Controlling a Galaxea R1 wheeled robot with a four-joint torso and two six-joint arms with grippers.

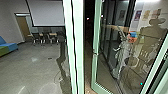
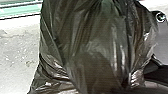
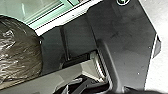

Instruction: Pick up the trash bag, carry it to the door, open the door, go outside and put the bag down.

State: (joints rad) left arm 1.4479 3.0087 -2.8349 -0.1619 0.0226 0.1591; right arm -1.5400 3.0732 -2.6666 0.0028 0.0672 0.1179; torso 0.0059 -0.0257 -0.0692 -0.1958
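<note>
Robot body, right wrist view: dark plate [image 3: 117,32] with round fitting [image 3: 123,1]; taking the fitting as the plate's twelve o'clock, the pale jointed bar [image 3: 57,78] lies towards seven o'clock.

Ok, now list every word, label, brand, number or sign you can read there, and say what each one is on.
No text can be read.
Posters seen in the glass: too small to read.
White screen: no words to make out.
Trash bag: no label or print to make out.
</note>
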